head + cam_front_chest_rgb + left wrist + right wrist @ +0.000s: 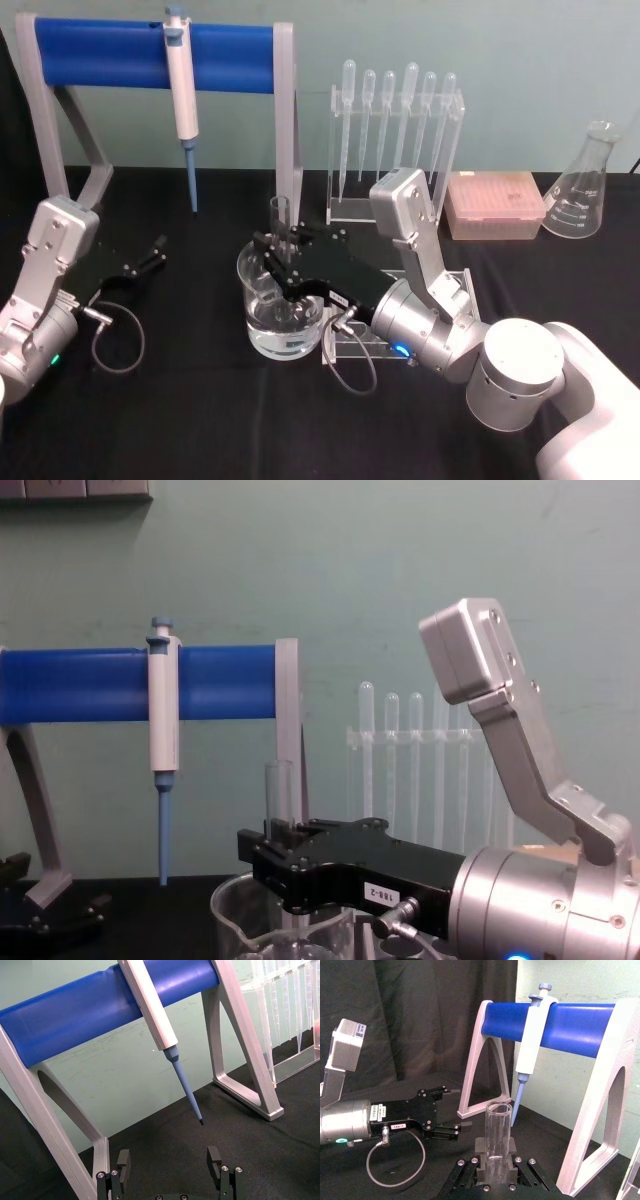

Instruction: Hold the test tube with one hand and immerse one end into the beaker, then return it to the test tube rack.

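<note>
— What took up most of the table?

— The blue-barred stand at the back, with a white-and-blue pipettor hanging from it. In front of it the right gripper reached over the beaker, clenched on the test tube. The tube stood upright at the beaker's mouth. Its lower end was hidden behind the gripper, so I couldn't tell whether it met the liquid.

— And the left gripper?

— It was parked low at the left, fingers spread, holding nothing.

— How would the tube handle?

— I judged it light, stiff, slick and breakable, being thin glass. The grip sat on the straight wall below the open rim, which seemed right. It would want a firm but gentle pinch, and no knocking against the beaker wall.

— Any writing?

— A small white label on the right gripper read "188-2". The flask at the far right bore graduation marks, too small to read.
</note>
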Action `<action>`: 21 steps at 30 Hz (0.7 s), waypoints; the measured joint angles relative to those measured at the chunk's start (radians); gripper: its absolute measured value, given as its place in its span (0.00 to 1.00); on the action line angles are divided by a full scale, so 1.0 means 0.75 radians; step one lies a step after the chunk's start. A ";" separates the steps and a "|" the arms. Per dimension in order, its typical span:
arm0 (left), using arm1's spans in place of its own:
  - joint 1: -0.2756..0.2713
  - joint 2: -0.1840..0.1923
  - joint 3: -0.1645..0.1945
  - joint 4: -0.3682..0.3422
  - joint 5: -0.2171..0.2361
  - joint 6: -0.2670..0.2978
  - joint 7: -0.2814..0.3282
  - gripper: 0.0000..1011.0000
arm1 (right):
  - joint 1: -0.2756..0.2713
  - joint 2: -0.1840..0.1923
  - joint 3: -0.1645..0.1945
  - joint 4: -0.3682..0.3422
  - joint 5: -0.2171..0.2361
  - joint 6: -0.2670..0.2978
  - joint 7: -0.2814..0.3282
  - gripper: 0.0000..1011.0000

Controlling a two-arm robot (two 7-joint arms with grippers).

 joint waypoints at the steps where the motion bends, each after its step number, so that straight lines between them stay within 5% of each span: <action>1: 0.000 0.000 0.000 0.000 0.000 0.000 0.000 0.99 | 0.000 0.000 0.000 0.000 0.000 0.000 0.000 0.23; 21: 0.000 0.000 0.000 0.000 0.000 0.000 0.000 0.99 | 0.000 0.000 0.000 0.000 0.000 0.000 0.000 0.23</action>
